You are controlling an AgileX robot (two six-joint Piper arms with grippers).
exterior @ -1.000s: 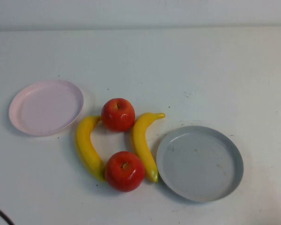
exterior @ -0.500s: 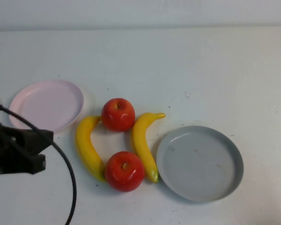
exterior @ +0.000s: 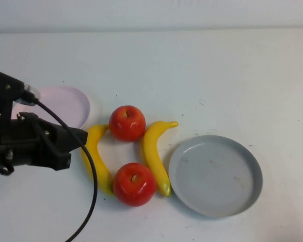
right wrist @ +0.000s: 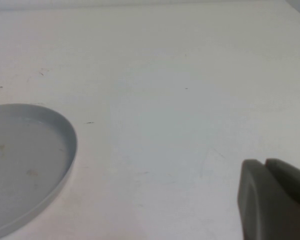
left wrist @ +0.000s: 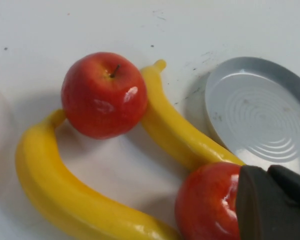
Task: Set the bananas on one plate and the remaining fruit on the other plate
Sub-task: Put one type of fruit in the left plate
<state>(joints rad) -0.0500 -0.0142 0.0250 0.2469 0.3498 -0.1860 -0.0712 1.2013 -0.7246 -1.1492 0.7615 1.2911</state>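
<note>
Two yellow bananas (exterior: 97, 164) (exterior: 153, 152) lie on the table between the plates, with one red apple (exterior: 127, 122) between their far ends and another red apple (exterior: 134, 183) between their near ends. The pale pink plate (exterior: 70, 103) is at the left, partly hidden by my left arm. The grey plate (exterior: 215, 175) is at the right and holds nothing. My left gripper (exterior: 82, 137) is shut and empty, just left of the left banana. In the left wrist view its fingers (left wrist: 270, 205) stand in front of the near apple (left wrist: 207, 202). My right gripper (right wrist: 264, 162) is shut and empty over bare table beside the grey plate (right wrist: 25, 160).
The left arm's black cable (exterior: 91, 191) loops down over the table's front left. The white tabletop (exterior: 217, 75) stretches behind and to the right of the fruit. The right arm does not show in the high view.
My left arm has come in from the lower left and moved right toward the fruit, now covering part of the pink plate. The fruit and plates have not moved.
</note>
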